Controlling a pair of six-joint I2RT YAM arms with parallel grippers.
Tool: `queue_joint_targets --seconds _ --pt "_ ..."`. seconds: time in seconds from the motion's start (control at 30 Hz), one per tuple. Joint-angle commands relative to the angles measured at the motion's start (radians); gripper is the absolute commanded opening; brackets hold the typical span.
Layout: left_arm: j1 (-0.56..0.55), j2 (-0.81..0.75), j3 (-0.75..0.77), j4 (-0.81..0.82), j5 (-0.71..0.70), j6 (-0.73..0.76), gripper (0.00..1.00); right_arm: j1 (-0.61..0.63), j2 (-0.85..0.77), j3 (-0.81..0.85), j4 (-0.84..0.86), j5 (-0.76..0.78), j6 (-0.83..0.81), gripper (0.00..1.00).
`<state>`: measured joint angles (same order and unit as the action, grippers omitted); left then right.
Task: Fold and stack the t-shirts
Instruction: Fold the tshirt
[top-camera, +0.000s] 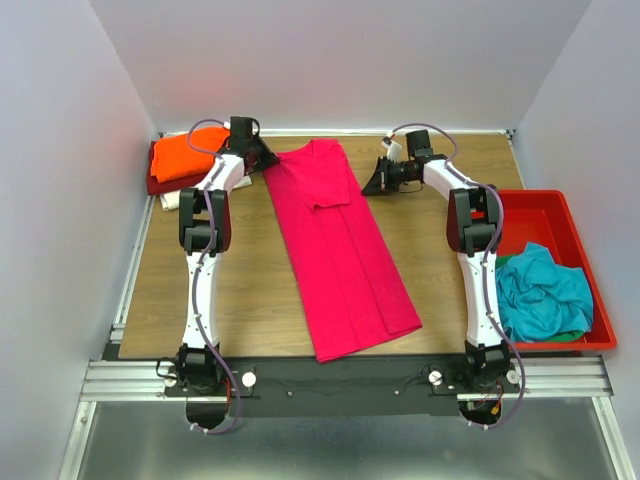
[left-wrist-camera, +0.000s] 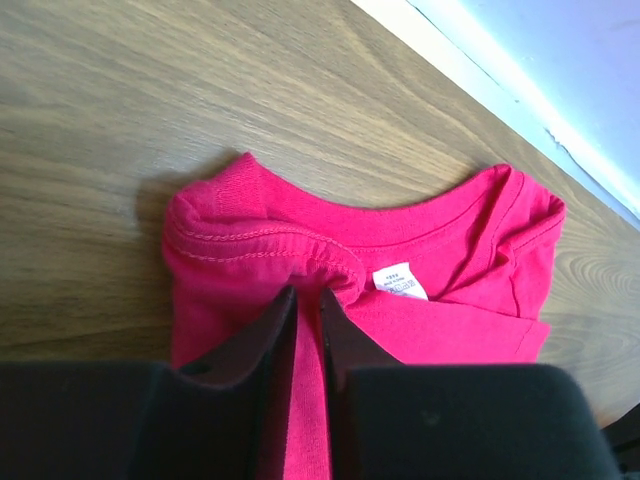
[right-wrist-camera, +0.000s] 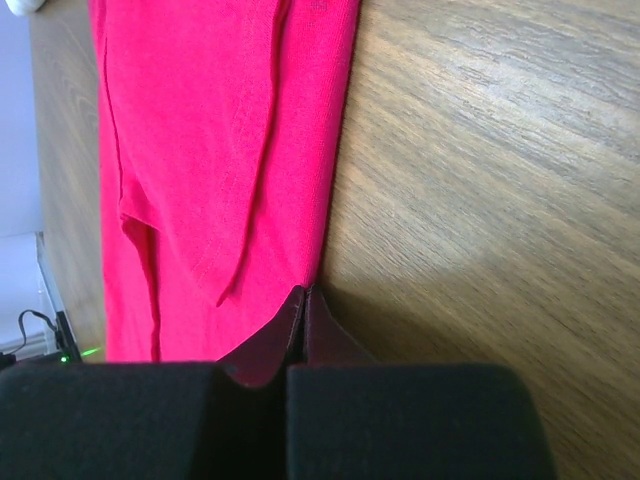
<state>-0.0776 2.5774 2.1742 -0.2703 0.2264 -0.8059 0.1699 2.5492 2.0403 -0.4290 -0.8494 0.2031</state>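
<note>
A bright pink-red t-shirt lies on the wooden table, folded lengthwise into a long strip with its collar at the far end. My left gripper is at the collar's left side. In the left wrist view the gripper is slightly open over the pink-red cloth just behind the neckband. My right gripper is beside the shirt's right edge near the folded-in sleeve. In the right wrist view it is shut with its tips at the shirt's edge; no cloth shows between the jaws.
A stack of folded shirts sits at the back left: orange on top, dark red and cream beneath. A red plastic tray at the right holds a crumpled teal shirt over a green one.
</note>
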Motion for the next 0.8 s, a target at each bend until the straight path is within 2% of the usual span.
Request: queue_joint_targets --seconds 0.0,0.13,0.17,0.2,0.3,0.4,0.47,0.5,0.53,0.57,0.6,0.63,0.7,0.77 --pt "0.013 -0.022 0.031 0.020 0.098 0.043 0.32 0.000 0.056 0.001 -0.073 0.024 -0.021 0.19" --pt "0.013 0.000 0.096 0.071 0.276 0.068 0.44 -0.001 0.014 0.006 -0.074 0.042 -0.054 0.33" --pt "0.013 -0.008 0.096 0.091 0.298 0.073 0.45 -0.001 -0.003 0.008 -0.073 0.052 -0.065 0.34" --pt "0.013 -0.020 0.098 0.115 0.318 0.083 0.50 -0.003 -0.018 0.006 -0.076 0.064 -0.086 0.34" --pt "0.018 -0.091 0.092 0.140 0.317 0.160 0.56 -0.003 -0.092 -0.003 -0.085 0.111 -0.145 0.39" --pt "0.022 -0.201 0.044 0.138 0.277 0.299 0.57 -0.001 -0.196 -0.037 -0.109 0.153 -0.247 0.42" --pt "0.019 -0.346 -0.011 0.117 0.155 0.463 0.57 0.000 -0.257 -0.077 -0.129 0.168 -0.315 0.43" --pt "0.001 -0.414 -0.127 0.144 -0.005 0.534 0.61 -0.001 -0.336 -0.125 -0.139 0.180 -0.382 0.44" --pt "-0.013 -0.562 -0.205 0.184 -0.080 0.589 0.65 -0.001 -0.375 -0.161 -0.142 0.179 -0.418 0.44" --pt "-0.031 -0.642 -0.382 0.238 -0.132 0.682 0.68 0.000 -0.424 -0.196 -0.145 0.171 -0.457 0.44" --pt "-0.036 -0.719 -0.472 0.352 -0.183 0.712 0.75 -0.001 -0.513 -0.231 -0.146 0.161 -0.537 0.46" --pt "-0.036 -0.863 -0.557 0.414 -0.179 0.732 0.80 0.000 -0.564 -0.315 -0.146 0.151 -0.576 0.47" --pt "-0.034 -0.986 -0.769 0.503 -0.123 0.781 0.96 -0.001 -0.648 -0.402 -0.145 0.125 -0.690 0.50" --pt "-0.022 -1.127 -0.864 0.575 0.018 0.800 0.98 0.000 -0.779 -0.535 -0.146 0.064 -0.763 0.67"
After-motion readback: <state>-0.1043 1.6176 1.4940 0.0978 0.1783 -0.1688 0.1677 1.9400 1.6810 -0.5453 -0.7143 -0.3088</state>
